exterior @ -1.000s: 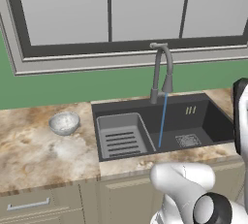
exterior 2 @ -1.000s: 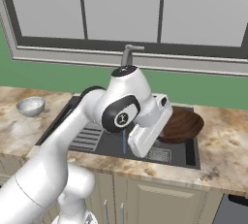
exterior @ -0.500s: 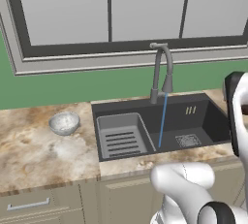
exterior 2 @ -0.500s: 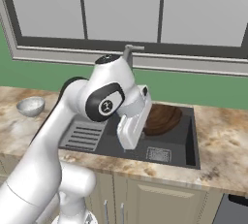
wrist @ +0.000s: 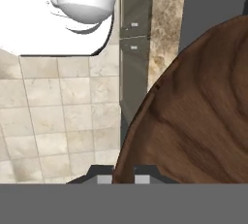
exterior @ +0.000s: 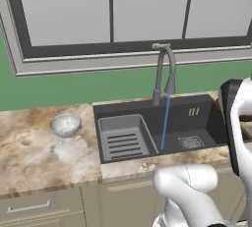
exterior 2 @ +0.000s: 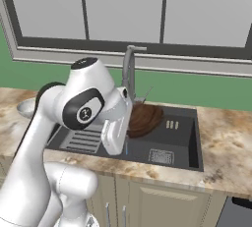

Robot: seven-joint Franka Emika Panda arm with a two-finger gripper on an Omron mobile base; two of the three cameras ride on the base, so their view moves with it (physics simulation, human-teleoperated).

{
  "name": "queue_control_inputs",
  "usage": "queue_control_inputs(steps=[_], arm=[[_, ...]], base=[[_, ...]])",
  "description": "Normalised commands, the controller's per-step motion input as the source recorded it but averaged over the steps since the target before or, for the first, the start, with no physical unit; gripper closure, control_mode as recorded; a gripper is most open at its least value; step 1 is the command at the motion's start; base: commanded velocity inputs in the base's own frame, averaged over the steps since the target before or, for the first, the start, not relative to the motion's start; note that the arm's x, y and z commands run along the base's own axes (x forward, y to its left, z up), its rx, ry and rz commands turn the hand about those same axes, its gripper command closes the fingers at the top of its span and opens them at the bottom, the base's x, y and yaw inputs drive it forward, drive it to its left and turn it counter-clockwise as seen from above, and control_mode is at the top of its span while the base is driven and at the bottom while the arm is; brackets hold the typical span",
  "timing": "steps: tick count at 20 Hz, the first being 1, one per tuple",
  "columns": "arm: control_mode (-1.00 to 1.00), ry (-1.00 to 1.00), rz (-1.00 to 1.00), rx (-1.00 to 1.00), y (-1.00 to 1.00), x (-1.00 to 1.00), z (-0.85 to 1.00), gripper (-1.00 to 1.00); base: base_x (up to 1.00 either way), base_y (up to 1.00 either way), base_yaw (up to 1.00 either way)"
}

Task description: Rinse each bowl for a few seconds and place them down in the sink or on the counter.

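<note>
At the bottom edge of the hand view, the fingers (wrist: 124, 177) were pinched on the rim of the reddish-brown wooden bowl (wrist: 198, 116), one tip on either side of its wall, and the bowl's grained curve ran up into the upper right of that frame. Near the centre of the right base view the same bowl hung tilted on edge above the dark sink (exterior 2: 193, 145), just right of the grey gooseneck faucet (exterior 2: 129, 71) and partly behind the white forearm. A blue stream (exterior: 165, 123) fell from the spout, mid-frame in the left base view, onto the basin floor beside the grey slotted insert tray (exterior: 122, 140).

The step in hand looked like carrying the bowl under the water. Done well, that would mean keeping the pinch firm on the thin rim, bringing the hollow into the stream rather than its back, and clearing the faucet neck on the way.

Left of centre in the left base view, the speckled grey-white bowl (exterior: 65, 124) sat on the marbled counter (exterior: 34, 152), well apart from the sink and not yet rinsed.
</note>
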Motion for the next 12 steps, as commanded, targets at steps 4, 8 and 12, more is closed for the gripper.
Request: queue_control_inputs(steps=[4,8,12], arm=[[-1.00,-0.04,0.11,0.00,0.27,-0.24,0.00,1.00],[-1.00,0.00,0.09,0.00,0.37,-0.01,0.00,1.00],[-1.00,0.01,0.08,0.00,0.44,0.01,0.00,1.00]], base=[[0.00,0.00,0.00],[0.00,0.00,0.00],[0.00,0.00,0.00]])
